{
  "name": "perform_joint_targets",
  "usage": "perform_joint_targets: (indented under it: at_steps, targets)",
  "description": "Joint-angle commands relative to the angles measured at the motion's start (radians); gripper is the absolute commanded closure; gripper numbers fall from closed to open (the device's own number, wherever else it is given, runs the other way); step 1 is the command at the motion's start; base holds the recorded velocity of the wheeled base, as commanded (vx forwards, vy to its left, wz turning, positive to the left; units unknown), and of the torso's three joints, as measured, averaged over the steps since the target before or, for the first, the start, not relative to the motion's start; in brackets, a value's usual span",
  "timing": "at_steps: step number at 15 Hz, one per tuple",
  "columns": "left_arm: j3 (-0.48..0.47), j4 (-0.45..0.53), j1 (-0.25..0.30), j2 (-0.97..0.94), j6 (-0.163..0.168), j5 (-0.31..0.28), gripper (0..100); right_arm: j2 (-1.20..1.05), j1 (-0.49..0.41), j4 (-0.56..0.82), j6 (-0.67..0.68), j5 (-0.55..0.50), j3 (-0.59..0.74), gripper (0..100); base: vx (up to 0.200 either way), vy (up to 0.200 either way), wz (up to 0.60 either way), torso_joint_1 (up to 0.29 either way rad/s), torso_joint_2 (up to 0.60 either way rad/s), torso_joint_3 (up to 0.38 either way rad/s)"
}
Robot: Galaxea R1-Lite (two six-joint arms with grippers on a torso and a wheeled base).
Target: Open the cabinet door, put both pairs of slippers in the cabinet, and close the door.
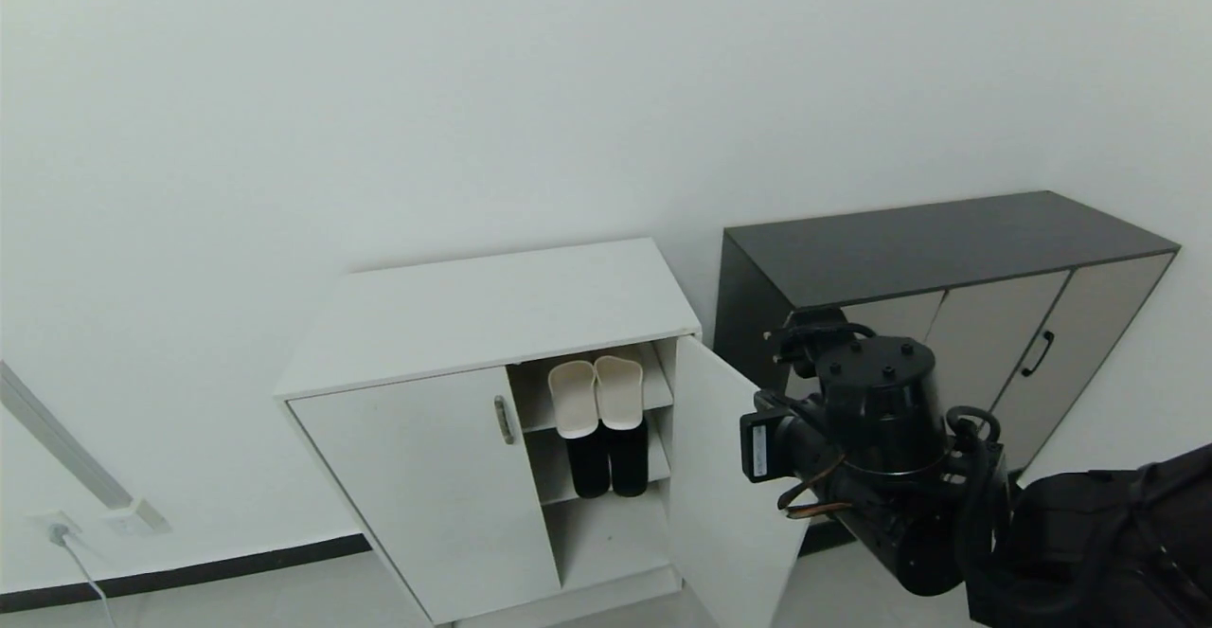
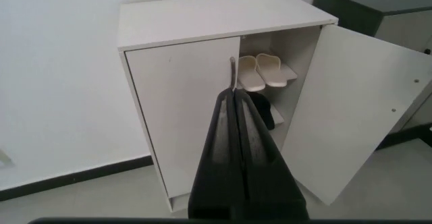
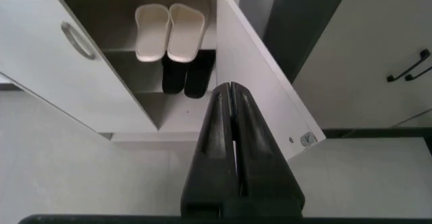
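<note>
Cabinet (image 1: 492, 311) on floor (image 1: 284, 600), against wall, right door (image 1: 729, 486) open. On upper shelf (image 1: 660, 384): white slippers (image 1: 619, 391), side by side, reaching past its front edge. On shelf below (image 1: 549, 478): black slippers (image 1: 627, 457), side by side, directly under white pair. Dark cabinet (image 1: 947, 249) just beside, on same floor

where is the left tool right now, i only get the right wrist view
observer: The left tool is shut. It is held back from the white cabinet and points toward the handle of the left door.
operator: is that left door fully shut, i only see its handle side
observer: Yes. In the head view the left door lies flush with the cabinet front across its whole width, and only the right door stands open.
</note>
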Motion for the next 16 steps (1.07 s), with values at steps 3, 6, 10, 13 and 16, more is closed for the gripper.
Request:
perform_joint_targets:
  at_steps: [3, 6, 10, 13, 16]
  targets:
    - [0.0, 0.0, 0.0, 0.0, -0.002, 0.0, 100, 0.013, -0.006, -0.001, -0.002, 0.0, 0.004, 100, -0.133, 0.0, 0.0, 0.0, 0.0, 0.002]
    - [0.0, 0.0, 0.0, 0.0, -0.001, 0.0, 100, 0.014, -0.025, -0.006, -0.002, 0.003, 0.0, 100, -0.133, 0.0, 0.0, 0.003, 0.0, -0.003]
    - [0.0, 0.0, 0.0, 0.0, -0.001, 0.0, 100, 0.059, -0.117, -0.01, -0.028, 0.012, -0.072, 100, 0.0, 0.0, 0.0, 0.0, 0.0, 0.0]
    - [0.0, 0.0, 0.0, 0.002, -0.001, 0.0, 100, 0.099, -0.221, -0.001, -0.028, 0.117, -0.147, 100, 0.0, 0.0, 0.0, 0.0, 0.0, 0.0]
    - [0.0, 0.0, 0.0, 0.0, -0.001, 0.0, 100, 0.161, -0.279, 0.017, -0.028, 0.147, -0.205, 100, 0.0, 0.0, 0.0, 0.0, 0.0, 0.0]
